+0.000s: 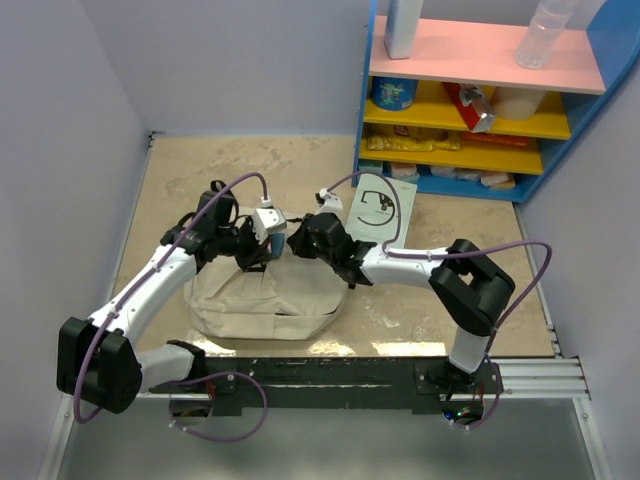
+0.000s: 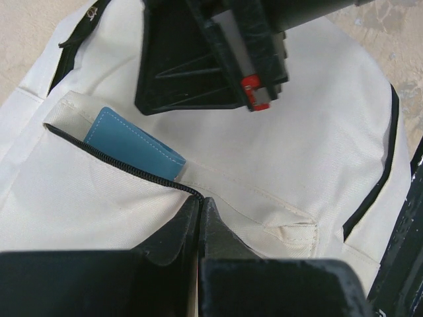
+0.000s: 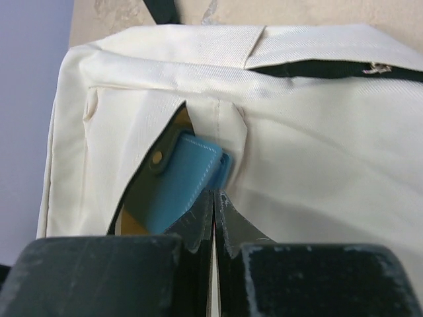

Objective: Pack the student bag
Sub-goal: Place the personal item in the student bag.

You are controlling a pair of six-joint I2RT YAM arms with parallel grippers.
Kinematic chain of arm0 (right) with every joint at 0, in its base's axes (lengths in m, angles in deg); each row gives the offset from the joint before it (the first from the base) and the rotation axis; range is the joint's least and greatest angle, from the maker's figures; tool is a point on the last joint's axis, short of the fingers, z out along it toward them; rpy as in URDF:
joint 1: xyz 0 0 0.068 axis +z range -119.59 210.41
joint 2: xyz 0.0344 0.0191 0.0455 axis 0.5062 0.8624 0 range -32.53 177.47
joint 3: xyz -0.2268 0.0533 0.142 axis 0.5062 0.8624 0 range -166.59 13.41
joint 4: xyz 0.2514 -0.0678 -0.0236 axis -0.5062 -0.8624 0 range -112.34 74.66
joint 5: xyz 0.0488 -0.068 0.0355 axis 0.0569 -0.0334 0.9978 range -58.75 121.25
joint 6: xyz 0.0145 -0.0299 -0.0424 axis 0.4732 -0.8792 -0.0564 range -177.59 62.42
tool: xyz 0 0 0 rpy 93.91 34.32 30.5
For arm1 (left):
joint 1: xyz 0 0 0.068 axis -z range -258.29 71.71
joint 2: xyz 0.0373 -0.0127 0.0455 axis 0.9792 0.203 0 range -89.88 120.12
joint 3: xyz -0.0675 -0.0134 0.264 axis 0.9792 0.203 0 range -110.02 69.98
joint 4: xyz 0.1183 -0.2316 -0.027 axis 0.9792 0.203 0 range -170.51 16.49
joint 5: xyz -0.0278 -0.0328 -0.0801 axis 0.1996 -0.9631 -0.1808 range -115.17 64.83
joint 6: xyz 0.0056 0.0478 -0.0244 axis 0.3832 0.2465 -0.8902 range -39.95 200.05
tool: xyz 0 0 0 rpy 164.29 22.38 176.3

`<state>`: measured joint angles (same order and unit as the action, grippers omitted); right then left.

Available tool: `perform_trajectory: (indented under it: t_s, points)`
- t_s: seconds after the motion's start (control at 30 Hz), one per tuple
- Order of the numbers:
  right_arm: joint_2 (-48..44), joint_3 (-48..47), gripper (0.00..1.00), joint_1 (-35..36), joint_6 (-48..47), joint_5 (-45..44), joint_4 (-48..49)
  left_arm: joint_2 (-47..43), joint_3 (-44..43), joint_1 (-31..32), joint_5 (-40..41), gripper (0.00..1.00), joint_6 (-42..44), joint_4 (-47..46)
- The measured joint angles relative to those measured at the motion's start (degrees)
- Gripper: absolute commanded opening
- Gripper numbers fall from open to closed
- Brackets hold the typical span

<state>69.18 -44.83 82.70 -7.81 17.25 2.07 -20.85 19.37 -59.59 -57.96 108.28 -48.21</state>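
**Packing under way:** At the near edge of the bench [image 1: 200, 170], 2 robot arms reach over the student bag [image 1: 262, 300]. The bag lies flat just ahead of their bases, front pocket facing up.

The left pincer [image 2: 200, 206] is pressed together at the end of the pocket's black zipper [image 2: 119, 161], tips down on the pocket's lip. Whether it nips the cloth is not clear. The right pincer [image 3: 215, 201], coming in from the opposite side, is likewise pressed together. Its tips hover just clear of a blue case [image 3: 188, 181] with white stitching that sits partway inside the unzipped pocket, a good part of it showing outside the opening. No corner of the case is caught between those tips.

The job looks begun rather than finished: 1 item is half stowed, the pocket gapes, and the zipper is undone along the visible stretch. The bag's main compartment, judging by the black zip line across its top, appears closed, and what it holds is hidden.

Beyond the bag, a flat white sheet [image 1: 383, 205], perhaps a booklet, lies on the bench, unpacked and possibly next in line. Farther back on the right stands a shelf [image 1: 470, 50] stocked with packets and bottles, well apart from the action.
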Motion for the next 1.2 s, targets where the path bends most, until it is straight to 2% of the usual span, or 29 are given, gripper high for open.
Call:
perform_trajectory:
  t_s: [0.2,0.5,0.83,0.87,0.9,0.93,1.03,1.1,1.2]
  points:
    - [4.5,-4.4,0.0,0.0,-0.4,0.6,-1.1,0.0,0.3,0.0,0.0,0.0,0.0,-0.1]
    - [6.3,-6.4,0.0,2.1,-1.0,3.2,-3.3,0.5,0.3,0.0,-0.1,0.0,0.0,-0.1]
    - [9.0,-8.9,0.0,4.9,-2.1,8.0,0.0,0.7,0.4,-0.3,0.1,0.0,0.0,0.4]
    - [9.2,-8.9,0.02,4.8,-2.1,8.5,0.3,0.7,0.4,-0.4,0.1,0.0,0.0,0.4]
    - [9.3,-8.9,0.1,4.6,-2.1,9.0,0.6,0.7,0.4,-0.4,0.2,0.0,0.0,0.4]
    - [9.3,-8.9,0.24,4.5,-2.1,9.2,0.6,0.7,0.4,-0.5,0.2,0.0,0.0,0.4]
    - [8.7,-7.2,0.53,3.3,-1.7,9.9,1.8,0.7,0.4,-0.5,0.1,0.0,0.1,0.3]
    - [7.0,-3.5,0.58,1.3,-1.1,11.6,3.7,0.7,0.6,-0.5,0.0,0.0,0.1,0.1]
    - [2.7,1.8,0.58,-3.0,-0.8,12.6,4.5,0.7,0.8,-0.5,0.0,0.0,0.4,-0.1]
